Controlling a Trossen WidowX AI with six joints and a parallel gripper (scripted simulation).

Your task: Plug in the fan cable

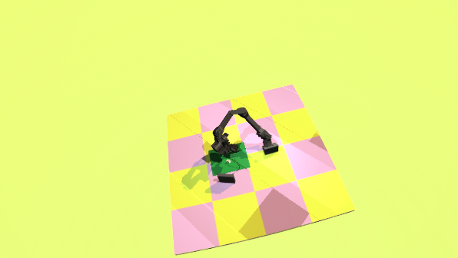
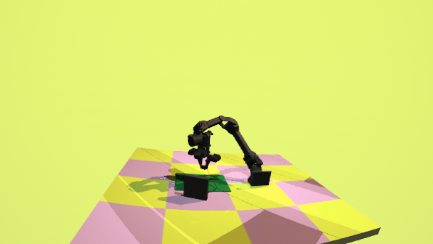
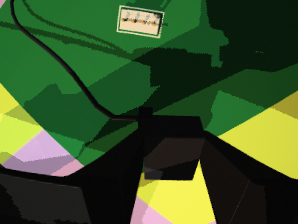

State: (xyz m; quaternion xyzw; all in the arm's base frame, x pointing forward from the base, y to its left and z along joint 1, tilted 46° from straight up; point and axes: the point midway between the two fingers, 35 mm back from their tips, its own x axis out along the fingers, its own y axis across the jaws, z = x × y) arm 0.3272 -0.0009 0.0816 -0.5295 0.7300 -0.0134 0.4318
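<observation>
My gripper is shut on the black plug and holds it above the green board. The plug's body hangs between the two fingertips in the wrist view. The thin black cable leaves the plug's left side and runs to the upper left. The four-pin header is a cream box with its pins showing, at the top of the wrist view, apart from the plug. The plug is too small and dark to make out in the top and exterior views.
A dark upright block stands just off the board's near edge. The arm's base is to the right of the board. The arm arches over from it, and shadows fall across the board and checkered mat.
</observation>
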